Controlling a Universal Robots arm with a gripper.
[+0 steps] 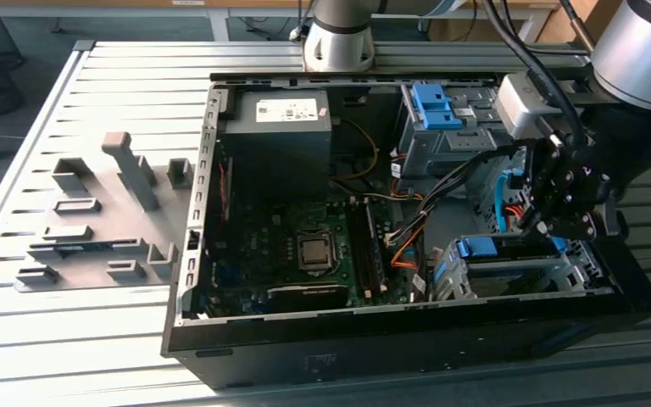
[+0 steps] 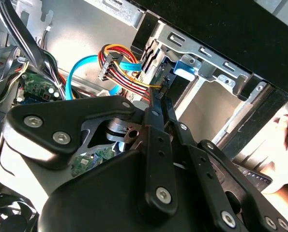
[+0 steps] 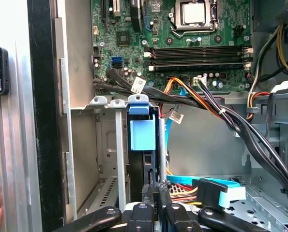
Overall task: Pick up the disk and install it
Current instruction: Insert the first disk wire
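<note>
The disk (image 3: 143,136) stands on edge in the lower drive cage (image 3: 101,145) of the open computer case. Its blue end tab faces the motherboard, and a dark slab runs back from the tab toward me. My gripper (image 3: 154,191) is at the disk's near end, its two black fingers drawn close together with something thin clamped between them. In the second wrist view, the gripper (image 2: 161,94) reaches up to the slot where the blue rail of the disk (image 2: 185,66) shows. In the exterior view, the gripper (image 1: 535,222) hangs just beside the cage and the disk (image 1: 490,248).
Black, orange and blue cables (image 3: 216,108) cross above the cage. A bare blue bracket (image 1: 432,105) sits in the upper cage and a black power supply (image 1: 280,136) at the back. A grey fixture tray (image 1: 99,220) lies outside the case. A person's hand (image 2: 283,145) rests beside the case.
</note>
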